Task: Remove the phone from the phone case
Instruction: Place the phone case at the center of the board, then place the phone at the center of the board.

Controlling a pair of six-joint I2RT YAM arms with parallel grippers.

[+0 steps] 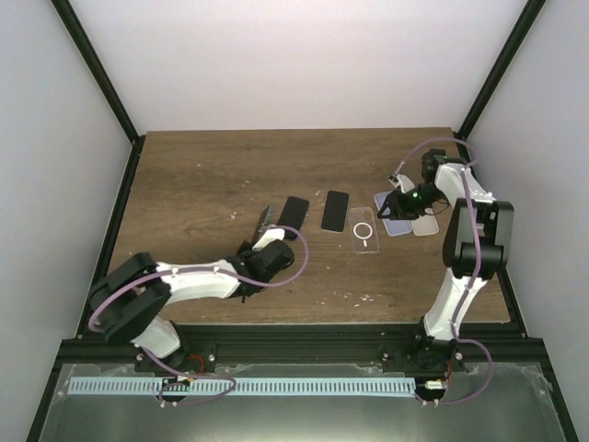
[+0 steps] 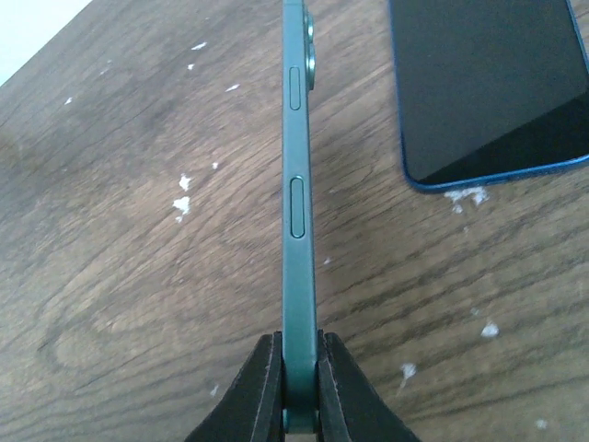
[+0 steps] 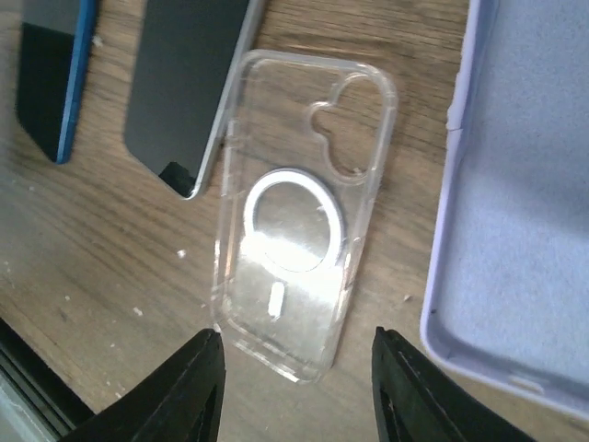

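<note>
A wooden table seen from above, with a robot arm at each near corner and a row of phones and cases lying across the middle.

The left gripper is clamped on the bottom end of a green phone, holding it on its thin edge just over the wood. Two side buttons and part of the camera bump show along that edge. The green phone is out of any case. Just to its right a blue phone lies flat, dark screen up, and beyond that a second dark phone with a silver-grey rim lies flat too.

Next in the row is a clear case, empty, lying flat on the table with its open side up. Its only markings are a white ring and a short white bar below it; no brand name or lettering can be read. The right gripper hovers just to the right of this case with its fingers spread apart and nothing between them.

To the right of the clear case lies a lavender case, also empty and open side up.
</note>
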